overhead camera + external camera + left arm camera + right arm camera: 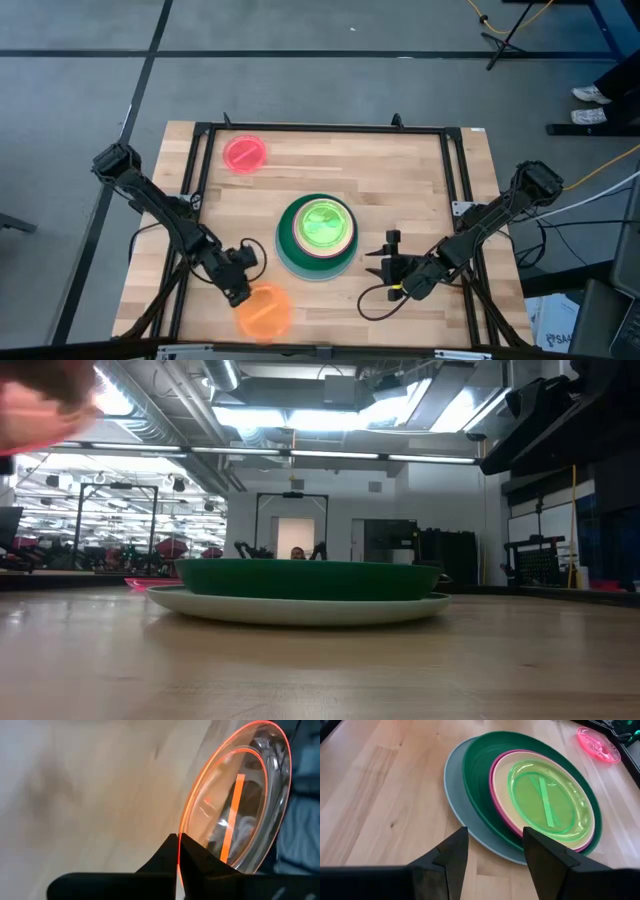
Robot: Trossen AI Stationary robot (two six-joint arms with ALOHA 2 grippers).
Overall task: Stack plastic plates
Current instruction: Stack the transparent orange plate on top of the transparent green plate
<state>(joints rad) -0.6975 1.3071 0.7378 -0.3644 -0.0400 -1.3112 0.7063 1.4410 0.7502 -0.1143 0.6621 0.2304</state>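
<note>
Wooden table seen from above, left to right. Left gripper sits near the front edge of the table, its fingers pinched tight on the rim of the orange plate; in the left wrist view this translucent plate is held tilted in the air, wholly off the wood. Pink-red plate lies flat and alone toward the far left part of the table, well apart from the rest. Centre: the stack. Light blue plate at the bottom, dark green plate on it, then a magenta plate showing only as a thin rim, a peach plate, and a lime green plate on top. Right gripper waits just right of the stack, its fingers part open and holding nothing, pointed at the stack's near edge.
</note>
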